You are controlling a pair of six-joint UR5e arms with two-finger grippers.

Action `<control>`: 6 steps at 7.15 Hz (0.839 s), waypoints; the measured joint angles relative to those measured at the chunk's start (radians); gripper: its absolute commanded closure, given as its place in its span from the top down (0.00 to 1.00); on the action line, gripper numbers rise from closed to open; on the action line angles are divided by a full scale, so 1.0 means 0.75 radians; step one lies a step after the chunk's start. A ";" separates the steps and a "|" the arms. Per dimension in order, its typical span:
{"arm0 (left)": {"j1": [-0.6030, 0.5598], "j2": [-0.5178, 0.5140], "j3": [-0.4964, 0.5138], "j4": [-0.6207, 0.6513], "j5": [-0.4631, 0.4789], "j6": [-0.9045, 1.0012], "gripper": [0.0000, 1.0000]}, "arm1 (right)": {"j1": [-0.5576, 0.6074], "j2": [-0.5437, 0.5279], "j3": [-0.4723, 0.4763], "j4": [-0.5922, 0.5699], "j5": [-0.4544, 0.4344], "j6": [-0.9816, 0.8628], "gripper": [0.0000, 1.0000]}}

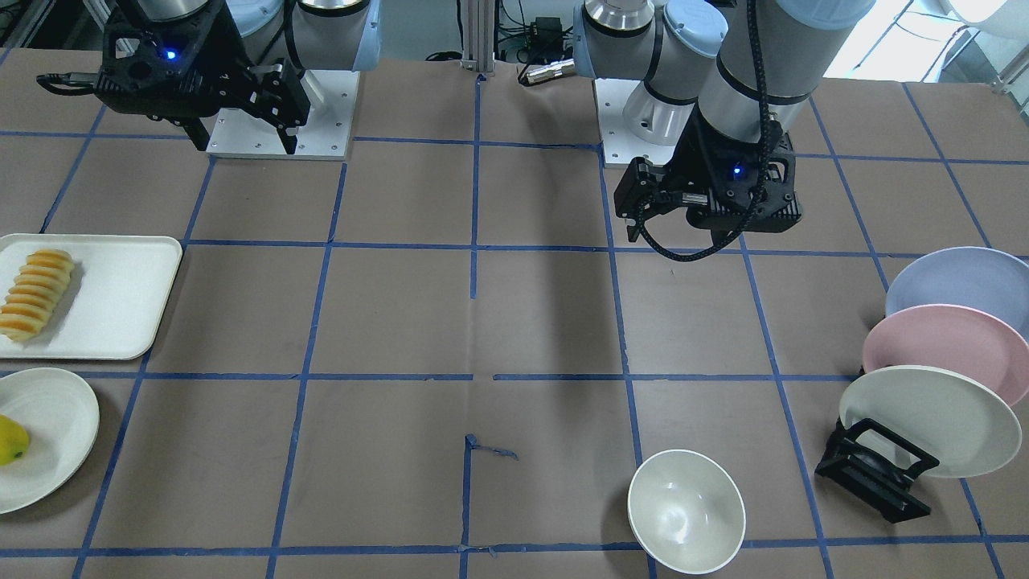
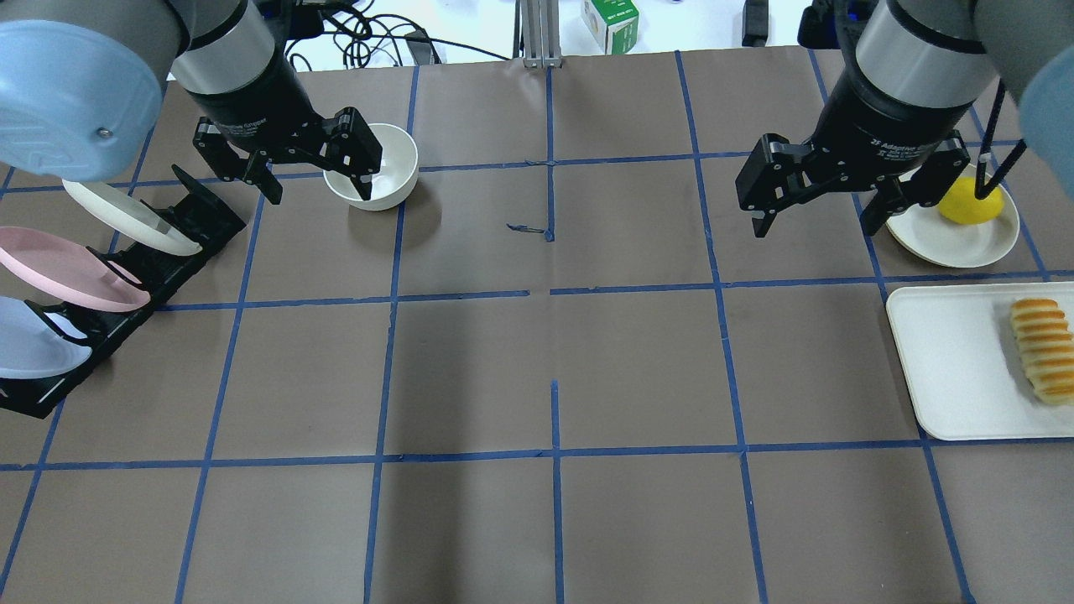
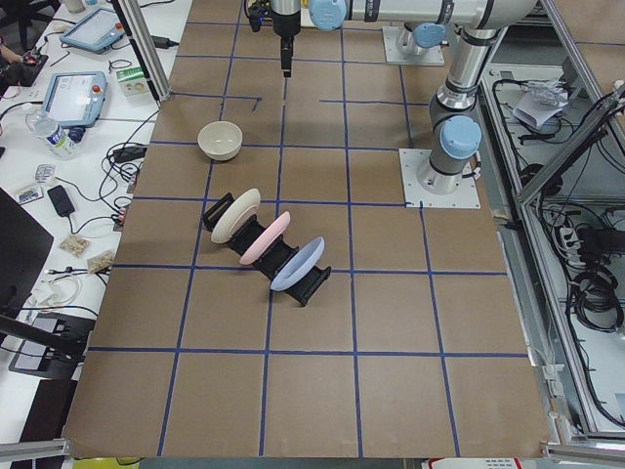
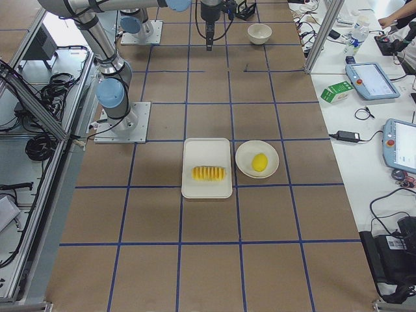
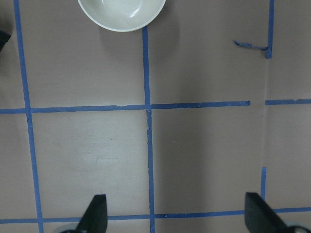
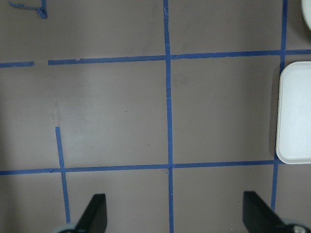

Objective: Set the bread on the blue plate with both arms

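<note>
The left gripper (image 2: 319, 190) and right gripper (image 2: 815, 227) hang above the table (image 2: 470, 377), fingers spread wide, holding nothing. The blue plate (image 2: 25, 344) leans in a rack (image 2: 210, 222) well outward of the left fingers; the bread (image 2: 1040, 351) lies on a tray (image 2: 948, 369) well outward of the right fingers

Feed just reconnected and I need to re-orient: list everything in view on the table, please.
bread: one, yellow-orange, on the tray
tray: one, white, robot's right side
fruit: one, yellow, on the saucer
saucer: one, off-white, beside the tray
blue plate: one, pale blue, rack slot nearest the robot
pink plate: one, pink, middle slot
white plate: one, off-white, farthest slot
rack: one, black, robot's left side
bowl: one, off-white, empty, beyond the rack
left pincer: one, black, open, empty, raised
right pincer: one, black, open, empty, raised
</note>
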 measured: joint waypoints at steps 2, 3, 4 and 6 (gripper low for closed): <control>0.000 0.001 0.000 0.001 -0.001 0.000 1.00 | 0.000 0.001 0.000 0.001 -0.002 0.000 1.00; 0.004 0.002 0.002 0.004 -0.002 0.004 1.00 | 0.000 0.000 0.001 0.005 -0.003 0.001 1.00; 0.020 0.002 0.004 0.006 0.003 0.012 1.00 | -0.001 0.000 0.002 0.008 -0.005 0.002 1.00; 0.070 0.004 0.010 0.008 0.002 0.020 1.00 | -0.011 0.000 0.009 0.018 -0.014 0.006 1.00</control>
